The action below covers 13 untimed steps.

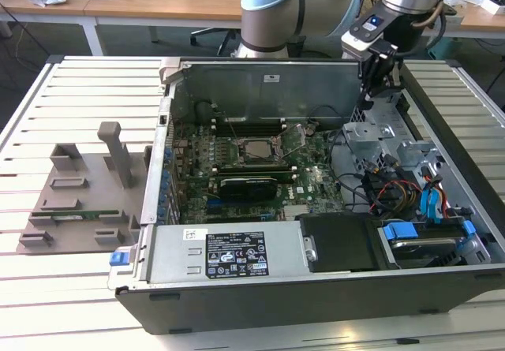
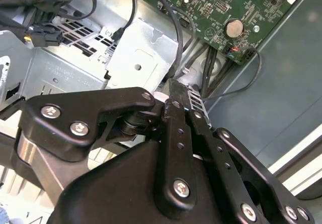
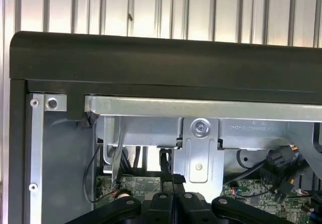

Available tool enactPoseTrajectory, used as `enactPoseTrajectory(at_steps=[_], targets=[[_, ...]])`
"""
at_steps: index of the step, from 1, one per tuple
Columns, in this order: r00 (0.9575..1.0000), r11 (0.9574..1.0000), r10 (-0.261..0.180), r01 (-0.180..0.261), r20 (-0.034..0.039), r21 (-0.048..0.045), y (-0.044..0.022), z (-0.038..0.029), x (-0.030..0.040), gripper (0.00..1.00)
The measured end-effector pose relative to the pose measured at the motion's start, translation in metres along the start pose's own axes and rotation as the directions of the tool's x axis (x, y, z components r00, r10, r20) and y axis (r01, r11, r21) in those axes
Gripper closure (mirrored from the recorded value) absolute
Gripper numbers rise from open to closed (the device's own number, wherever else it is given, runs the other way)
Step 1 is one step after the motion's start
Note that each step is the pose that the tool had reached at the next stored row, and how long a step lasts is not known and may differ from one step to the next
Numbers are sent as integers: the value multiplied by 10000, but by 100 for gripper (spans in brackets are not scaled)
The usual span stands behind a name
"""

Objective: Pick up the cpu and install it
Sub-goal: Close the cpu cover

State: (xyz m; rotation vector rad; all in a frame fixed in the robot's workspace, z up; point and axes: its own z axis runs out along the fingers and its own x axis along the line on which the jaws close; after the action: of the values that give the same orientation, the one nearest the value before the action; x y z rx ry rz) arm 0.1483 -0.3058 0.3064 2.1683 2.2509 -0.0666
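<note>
A large open computer case (image 1: 316,292) of black and grey sheet metal lies on its side on a white slatted metal table (image 1: 47,288), taking up the middle and lower part of the exterior view. The cpu (image 1: 257,151), a small flat square chip with a silvery-grey top, lies flat inside a black rectangular socket frame (image 1: 235,151) on the green motherboard (image 1: 316,181), a little above the centre of that frame and deep within the case. The black metal gripper (image 1: 374,83) hangs from the pale blue and silver arm (image 1: 272,4) in the upper part of the frame toward the exterior view's right. It is over the far corner of the case, beside a silver sheet-metal drive cage (image 1: 371,134) and well apart from the cpu. In the second wrist view its black ridged fingers (image 2: 193,103) are clenched, tip against tip, above the cage and a run of black cables (image 2: 173,22), with a round silver coin cell (image 2: 234,28) on the board nearby. At mid height toward the exterior view's left, a grey moulded holder tray (image 1: 79,185) stands on the table just beside the case, and a long narrow green memory stick (image 1: 75,215) lies in one of its slots. A grey power supply box (image 1: 170,256) with a black label fills the lower centre, and blue plastic tabs (image 1: 398,231) sit toward the lower part at the exterior view's right.
</note>
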Motion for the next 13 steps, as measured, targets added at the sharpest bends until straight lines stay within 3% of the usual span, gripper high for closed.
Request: enactPoseTrajectory(at_steps=[3, 6, 8, 9, 13], targets=[[10000, 10000, 1, -1, 1, 1, -11, 34, 2, 89], [10000, 10000, 1, -1, 0, 0, -223, 82, 12, 89], [10000, 10000, 1, -1, 1, 1, -316, 128, 17, 89], [10000, 10000, 1, -1, -1, 1, -396, 174, 22, 89], [10000, 10000, -1, 1, -1, 0, -556, 271, 32, 89]])
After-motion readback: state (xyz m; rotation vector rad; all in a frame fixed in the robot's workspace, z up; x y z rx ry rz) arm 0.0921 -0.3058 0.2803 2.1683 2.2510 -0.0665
